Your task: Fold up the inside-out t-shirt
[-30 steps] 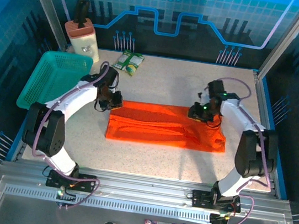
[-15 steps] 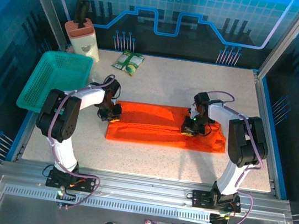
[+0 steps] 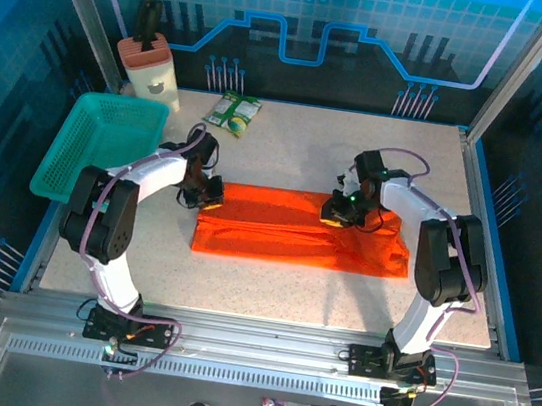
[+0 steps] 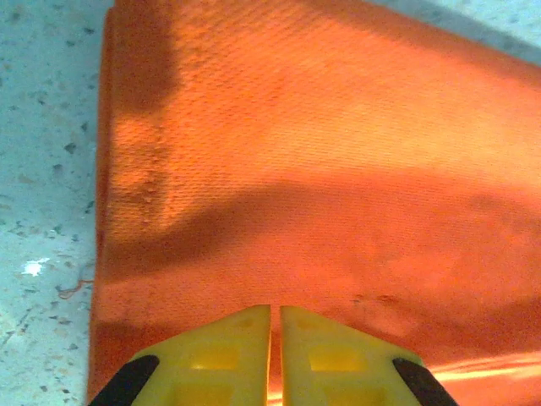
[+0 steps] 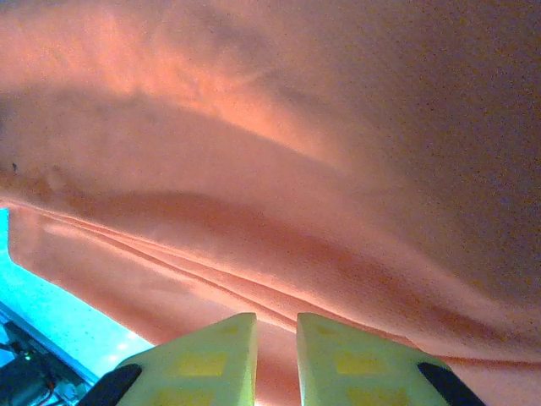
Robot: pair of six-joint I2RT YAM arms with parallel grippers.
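**Item: the inside-out t-shirt** [image 3: 301, 238]. Orange-red and soft. It lies mid-bench as a long, flat band running left to right, already doubled lengthwise, with creases along its length.

**Left hand** [image 3: 209, 201]. Over the band's left end, near the lengthwise crease. The fingers are closed to a sliver, and I judge they hold nothing. Beyond them the cloth lies flat on the bench.

**Right hand** [image 3: 336, 217]. Over the band near the lengthwise crease, right of the middle. The fingers are narrow and hold nothing; the shirt lies flat on the bench below.

**Progress.** The lengthwise fold looks done, and no crosswise fold has been made. By my estimate, what is left is to halve the band and smooth it.

**Bench** [image 3: 288, 150]. Speckled and pale.

**Surroundings.**
- Teal mesh basket [image 3: 98, 138], at the far left.
- Green packet [image 3: 233, 112], at the far edge, well apart from the shirt.
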